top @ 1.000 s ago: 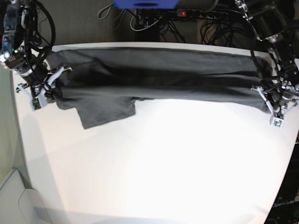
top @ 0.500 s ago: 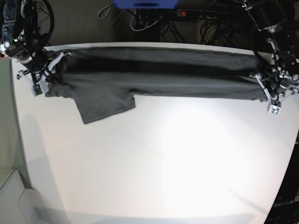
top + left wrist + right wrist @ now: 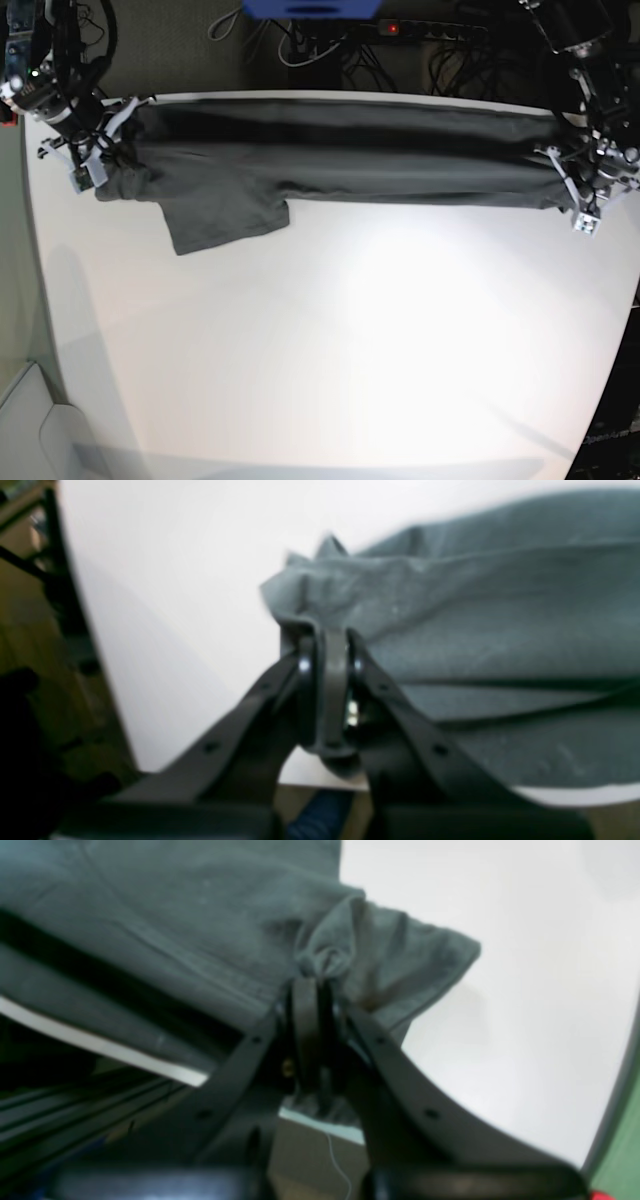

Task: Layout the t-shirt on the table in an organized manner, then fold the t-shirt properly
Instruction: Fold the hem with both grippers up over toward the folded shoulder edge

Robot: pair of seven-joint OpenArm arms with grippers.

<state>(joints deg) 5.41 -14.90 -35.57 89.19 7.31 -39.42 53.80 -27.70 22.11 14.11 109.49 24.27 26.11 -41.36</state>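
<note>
You have the t-shirt (image 3: 330, 155) pulled into a long, narrow band along the far edge of the worktop (image 3: 330, 340), reaching almost from one far corner to the other. It lies in lengthwise folds, with dark creases running along the band. One sleeve hangs out of the band toward the near side, flat on the white surface, close to the far corner on the base view's left.

Your right end effector (image 3: 92, 160) is at that left-hand end of the band. In its wrist view the right end effector (image 3: 307, 990) is clenched on a bunched corner of the t-shirt (image 3: 200, 915), the cloth puckering just above the fingertips, with the worktop (image 3: 525, 990) bare beyond it.

Your left end effector (image 3: 578, 190) is at the opposite end, by the other far corner. Its wrist view shows the left end effector (image 3: 327, 650) clamped on a folded edge of the t-shirt (image 3: 500, 630), which spreads away over the worktop (image 3: 175, 580) toward the far edge.

Both wrist views are blurred, so you cannot tell which hem or seam each one grips. The cloth between the two ends looks taut.
</note>
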